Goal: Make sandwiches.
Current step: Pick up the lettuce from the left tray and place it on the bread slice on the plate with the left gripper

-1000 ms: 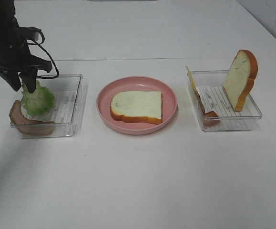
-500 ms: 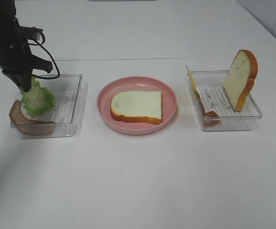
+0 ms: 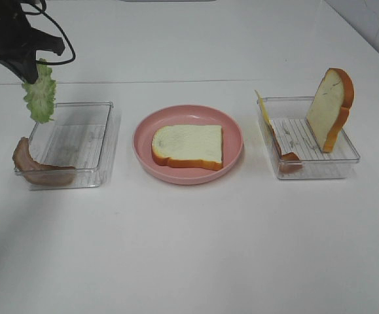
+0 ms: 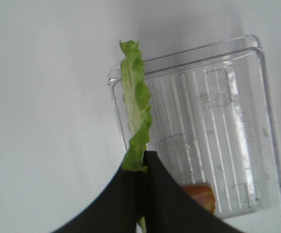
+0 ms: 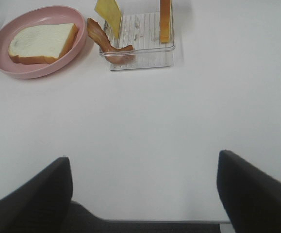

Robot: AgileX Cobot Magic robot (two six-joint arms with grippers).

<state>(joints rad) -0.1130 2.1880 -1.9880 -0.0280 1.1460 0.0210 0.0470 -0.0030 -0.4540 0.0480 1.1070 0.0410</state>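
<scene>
My left gripper (image 3: 31,70) is shut on a green lettuce leaf (image 3: 40,97) that hangs above the left clear tray (image 3: 104,140); the wrist view shows the leaf (image 4: 136,121) pinched between the black fingers (image 4: 164,194). A bacon strip (image 3: 35,167) lies over that tray's front left corner. One bread slice (image 3: 188,145) lies flat on the pink plate (image 3: 232,134). The right tray (image 3: 317,163) holds an upright bread slice (image 3: 330,108), a yellow cheese square (image 3: 263,110) and bacon (image 3: 284,152). My right gripper (image 5: 142,187) is open over bare table, out of the high view.
The white table (image 3: 189,248) spreads in front of the trays and plate. In the right wrist view the plate (image 5: 48,68) and right tray (image 5: 145,53) lie ahead of the fingers (image 5: 249,187).
My left gripper has risen and lifted the lettuce out of the left tray; the leaf now hangs free above the tray's back left corner. Nothing else has moved.
</scene>
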